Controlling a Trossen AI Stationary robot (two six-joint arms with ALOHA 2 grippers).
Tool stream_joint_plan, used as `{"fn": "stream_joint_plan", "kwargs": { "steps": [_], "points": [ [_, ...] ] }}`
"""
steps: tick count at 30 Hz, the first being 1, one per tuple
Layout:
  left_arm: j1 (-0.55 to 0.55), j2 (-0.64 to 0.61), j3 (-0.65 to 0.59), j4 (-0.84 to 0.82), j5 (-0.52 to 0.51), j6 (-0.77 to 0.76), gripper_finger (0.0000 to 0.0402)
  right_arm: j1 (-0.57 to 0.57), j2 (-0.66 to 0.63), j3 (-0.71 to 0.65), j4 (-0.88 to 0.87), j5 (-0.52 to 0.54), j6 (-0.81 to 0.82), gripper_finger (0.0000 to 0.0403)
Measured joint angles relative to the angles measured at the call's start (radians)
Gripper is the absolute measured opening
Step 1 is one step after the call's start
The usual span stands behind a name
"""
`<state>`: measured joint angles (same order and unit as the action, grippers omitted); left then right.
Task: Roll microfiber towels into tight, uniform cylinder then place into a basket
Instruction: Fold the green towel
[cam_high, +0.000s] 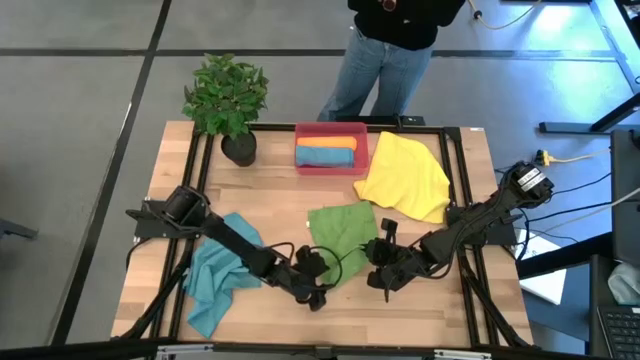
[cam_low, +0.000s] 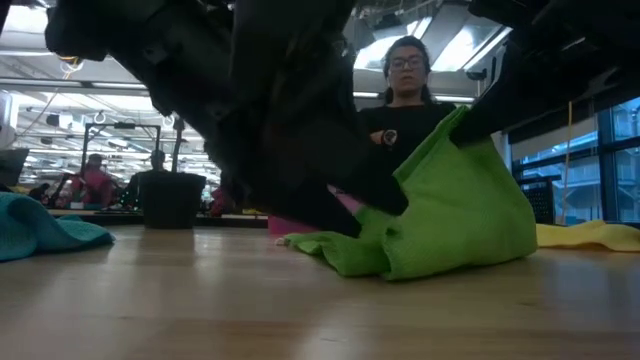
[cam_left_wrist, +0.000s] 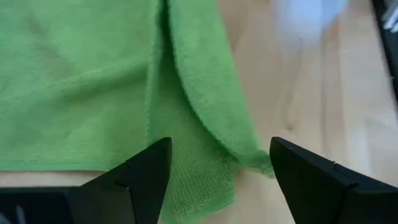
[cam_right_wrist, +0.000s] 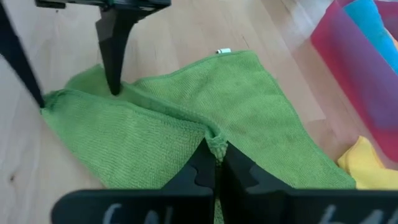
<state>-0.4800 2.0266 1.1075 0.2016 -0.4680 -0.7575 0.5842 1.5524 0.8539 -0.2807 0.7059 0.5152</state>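
Wooden table (cam_high: 270, 195), green towel (cam_high: 343, 232) between hands, right hand (cam_right_wrist: 216, 148) pinching its edge, left hand (cam_left_wrist: 221, 171) wide over it.

hidden: basket (cam_low: 350, 205) behind arm | teal towel (cam_low: 40, 228) cut off (low view)

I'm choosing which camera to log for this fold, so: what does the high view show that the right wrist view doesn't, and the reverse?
Only the high view shows the yellow towel spread whole, the teal towel near the left arm, the plant, a person behind the table, and an orange towel in the basket.

Only the right wrist view shows the right gripper shut, pinching a raised fold of the green towel.

Both show the green towel, the basket, and the open left gripper at the towel's edge.
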Motion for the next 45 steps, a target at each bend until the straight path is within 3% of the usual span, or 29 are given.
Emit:
{"fn": "stream_joint_plan", "kwargs": {
  "steps": [13,21,30,45],
  "points": [
    [0.029,-0.04,0.002,-0.014,-0.002,0.075,0.0262,0.01,0.0,0.0,0.005,0.0,-0.004,0.0003],
    [0.036,-0.138,0.004,-0.048,-0.081,0.166,0.0262,0.032,0.0,0.0,0.011,0.005,-0.025,0.0002],
    [0.096,-0.059,0.003,0.043,0.089,0.131,0.0271,0.032,0.0,0.0,0.066,0.018,-0.071,0.0002],
    [0.065,-0.016,0.005,0.083,0.105,0.032,0.0268,0.032,0.0,0.0,0.077,0.066,-0.034,0.0001]
  ]
}}
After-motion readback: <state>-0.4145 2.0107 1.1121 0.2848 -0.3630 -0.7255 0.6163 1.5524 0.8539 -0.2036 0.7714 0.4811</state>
